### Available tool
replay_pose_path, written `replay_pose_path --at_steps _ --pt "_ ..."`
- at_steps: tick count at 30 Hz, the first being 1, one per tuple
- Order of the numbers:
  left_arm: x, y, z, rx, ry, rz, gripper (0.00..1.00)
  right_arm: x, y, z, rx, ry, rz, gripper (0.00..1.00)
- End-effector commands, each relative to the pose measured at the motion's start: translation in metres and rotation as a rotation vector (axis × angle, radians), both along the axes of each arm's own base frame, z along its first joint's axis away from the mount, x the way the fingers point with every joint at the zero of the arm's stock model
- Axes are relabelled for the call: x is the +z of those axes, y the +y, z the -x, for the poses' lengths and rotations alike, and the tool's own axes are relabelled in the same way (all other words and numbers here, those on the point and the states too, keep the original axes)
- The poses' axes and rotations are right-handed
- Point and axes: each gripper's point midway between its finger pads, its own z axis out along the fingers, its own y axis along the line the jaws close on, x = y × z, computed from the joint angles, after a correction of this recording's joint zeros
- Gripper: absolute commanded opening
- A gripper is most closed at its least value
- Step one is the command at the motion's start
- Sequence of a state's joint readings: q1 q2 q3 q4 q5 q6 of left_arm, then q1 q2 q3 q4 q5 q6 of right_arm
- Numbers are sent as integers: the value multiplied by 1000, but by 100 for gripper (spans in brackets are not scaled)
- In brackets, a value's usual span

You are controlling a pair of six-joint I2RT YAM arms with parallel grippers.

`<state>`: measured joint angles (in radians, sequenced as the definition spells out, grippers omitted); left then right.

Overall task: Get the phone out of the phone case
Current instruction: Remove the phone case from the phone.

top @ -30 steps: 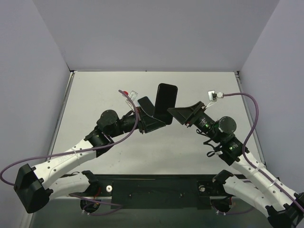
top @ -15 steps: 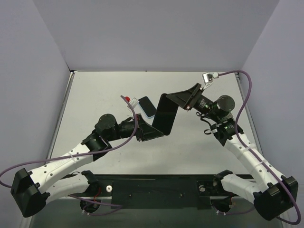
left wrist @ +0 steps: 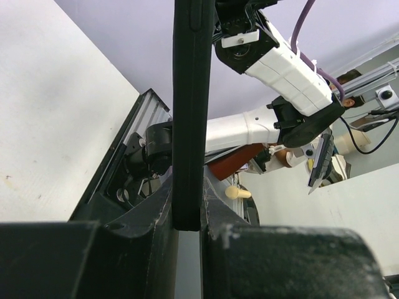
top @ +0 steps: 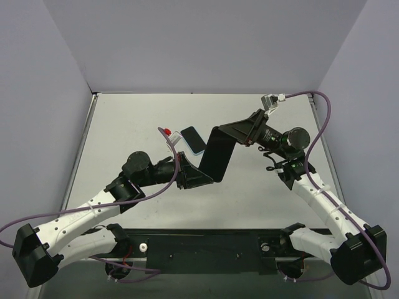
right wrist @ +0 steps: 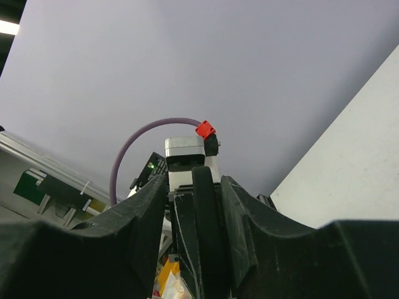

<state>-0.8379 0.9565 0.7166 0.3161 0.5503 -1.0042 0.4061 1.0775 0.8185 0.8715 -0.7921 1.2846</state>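
Observation:
The black phone case (top: 217, 152) hangs tilted above the middle of the table, held at one end. My left gripper (top: 201, 175) is shut on its lower end; in the left wrist view the case's edge (left wrist: 190, 112) stands between the jaws of that gripper (left wrist: 187, 218). My right gripper (top: 232, 131) is closing around its upper right corner, and the right wrist view shows the case (right wrist: 206, 212) between the fingers of this gripper (right wrist: 194, 184). The phone (top: 193, 139), dark with a light blue rim, lies flat on the table behind the left gripper.
Grey walls close the table (top: 124, 124) at the left, back and right. A black mounting rail (top: 206, 246) runs along the near edge between the arm bases. Purple cables (top: 321, 134) loop off both wrists.
The right gripper swung up and back to the case's top corner and the case tilted over to the right. The left arm drew back a little. The blue-rimmed phone now shows on the table.

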Motion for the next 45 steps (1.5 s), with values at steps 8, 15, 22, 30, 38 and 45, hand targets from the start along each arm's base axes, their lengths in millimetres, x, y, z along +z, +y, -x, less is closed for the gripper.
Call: replay_pose_path --at_steps 8,15,22,30,38,45 --pt "54 2 -1 16 -116 140 0 20 -4 36 79 -121 -52 28" --pt "62 -2 -6 22 -117 154 0 15 5 37 94 -116 -26 15" --pt "61 -4 -9 30 -99 136 0 17 2 33 63 -98 -29 0" --pt "45 28 -27 255 21 195 63 32 -21 23 -3 -47 -155 0" --pt "49 31 -29 267 36 219 59 43 -29 21 63 -27 -276 0" --pt "78 26 -16 183 -31 302 70 30 -26 17 16 -21 -190 0"
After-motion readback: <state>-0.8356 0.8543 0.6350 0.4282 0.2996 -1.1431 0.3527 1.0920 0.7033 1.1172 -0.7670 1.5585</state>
